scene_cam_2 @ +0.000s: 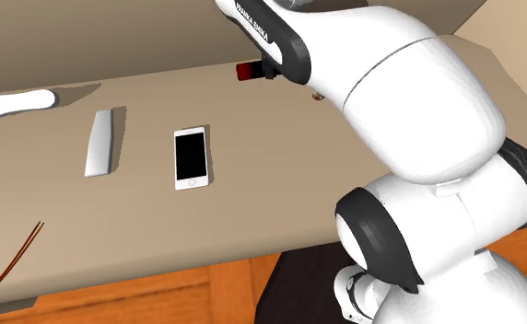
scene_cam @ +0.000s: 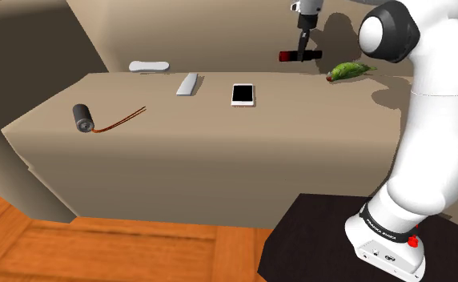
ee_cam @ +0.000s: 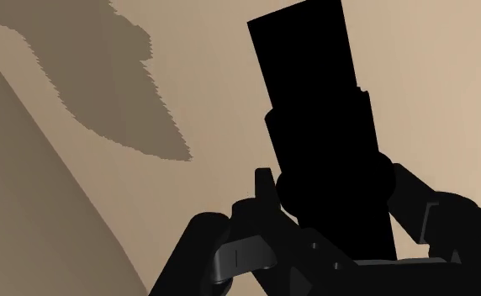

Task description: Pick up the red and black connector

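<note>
One red-and-black connector [scene_cam: 287,56] | between jaws | jaws clenched on it

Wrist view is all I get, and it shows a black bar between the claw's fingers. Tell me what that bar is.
Observer: It is the connector. The shoulder view shows one end red and the other black, with the claw shut on it.
Operator: Name whatever lies closest to it.
Observer: A green thing with a red tip lies on the table, just to the shoulder view's right of the connector.
Operator: Give me one more thing to steer clear of.
Observer: A white phone with a black screen lies flat on the table, to the shoulder view's left of the connector.
</note>
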`<action>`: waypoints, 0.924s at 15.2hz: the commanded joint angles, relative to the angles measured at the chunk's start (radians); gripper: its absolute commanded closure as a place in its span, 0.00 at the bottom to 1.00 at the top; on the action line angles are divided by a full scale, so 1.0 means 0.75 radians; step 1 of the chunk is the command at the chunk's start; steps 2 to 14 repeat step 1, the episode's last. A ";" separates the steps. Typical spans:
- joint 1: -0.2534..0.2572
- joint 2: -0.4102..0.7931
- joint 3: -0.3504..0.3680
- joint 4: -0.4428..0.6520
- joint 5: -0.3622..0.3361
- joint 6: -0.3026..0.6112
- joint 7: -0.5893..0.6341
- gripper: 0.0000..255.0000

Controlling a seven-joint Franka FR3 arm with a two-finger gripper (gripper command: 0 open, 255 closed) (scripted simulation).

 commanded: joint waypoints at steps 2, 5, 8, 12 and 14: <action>-0.002 0.001 0.000 0.012 0.000 -0.012 0.000 1.00; -0.002 0.001 0.000 0.012 0.000 -0.012 0.000 1.00; -0.002 0.001 0.000 0.012 0.000 -0.012 0.000 1.00; -0.002 0.001 0.000 0.012 0.000 -0.012 0.000 1.00; -0.002 0.001 0.000 0.012 0.000 -0.012 0.000 1.00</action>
